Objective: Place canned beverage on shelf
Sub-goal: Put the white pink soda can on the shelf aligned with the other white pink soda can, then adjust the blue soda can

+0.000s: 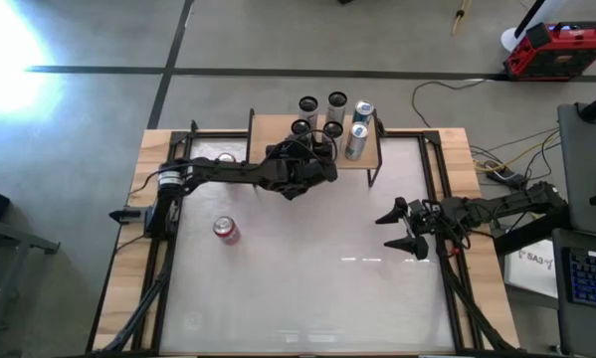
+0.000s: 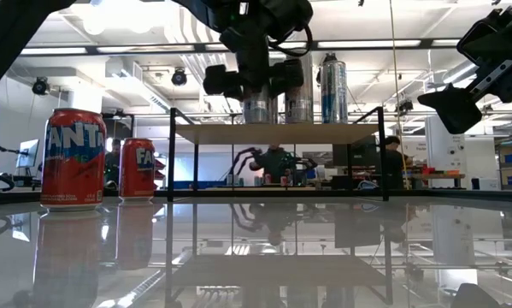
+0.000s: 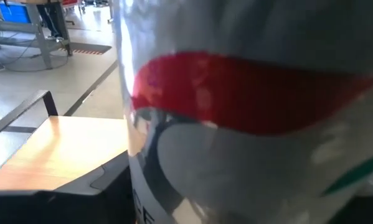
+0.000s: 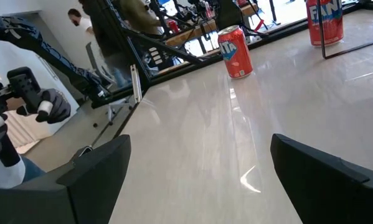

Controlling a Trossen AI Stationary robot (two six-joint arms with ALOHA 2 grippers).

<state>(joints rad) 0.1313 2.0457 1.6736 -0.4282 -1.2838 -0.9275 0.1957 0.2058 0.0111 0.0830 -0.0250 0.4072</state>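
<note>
filling the left wrist view, silver can [image 3: 248, 124] stands on shelf [image 1: 278, 134] — rigid, slick, tippy; take it mid-body. left gripper [image 1: 312, 159] brackets it — whether clamped, cannot tell. right gripper [image 1: 405, 227] spread, empty.

Glossy white table top [image 1: 307, 278] at frame centre mirrors the ceiling lights. Upper centre, a shelf [image 1: 268, 134] of smooth, matt tan wood on thin black metal legs. Shiny metal cans: silver [image 1: 356, 141] on the shelf, red [image 1: 226, 230] left of centre.
</note>
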